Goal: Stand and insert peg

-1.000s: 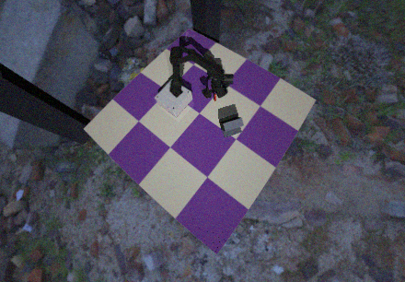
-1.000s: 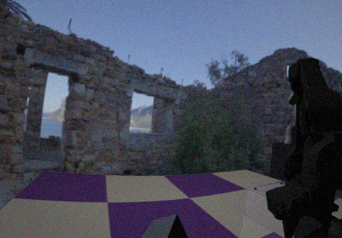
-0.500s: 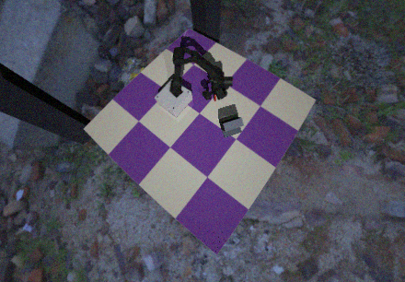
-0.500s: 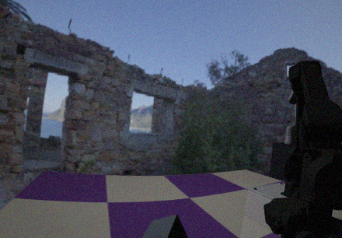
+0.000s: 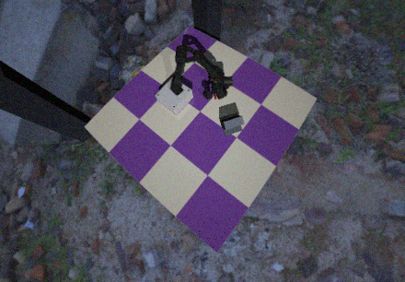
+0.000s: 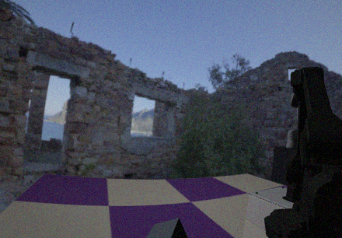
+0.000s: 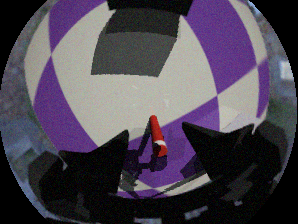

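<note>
Gripper (image 7: 154, 156) fingers are spread wide around the red peg (image 7: 156, 137), gripping nothing yet. I'd centre it before squeezing; the white band shows near one end, so the other end's plain.

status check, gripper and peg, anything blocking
Gripper open, low over the table, holding nothing. Red peg standing between the fingers, not grasped. Sloped panel beyond it, apart. Nothing in the way.

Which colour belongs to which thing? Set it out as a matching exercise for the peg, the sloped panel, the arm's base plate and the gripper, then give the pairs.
Things:
1. peg
2. sloped panel
3. base plate
4. gripper

Descriptions:
a. grey, standing on a cream square
b. red, standing between the fingers
c. black, fingers apart
d. off-white, under the arm

Pairs: 1-b, 2-a, 3-d, 4-c
</note>
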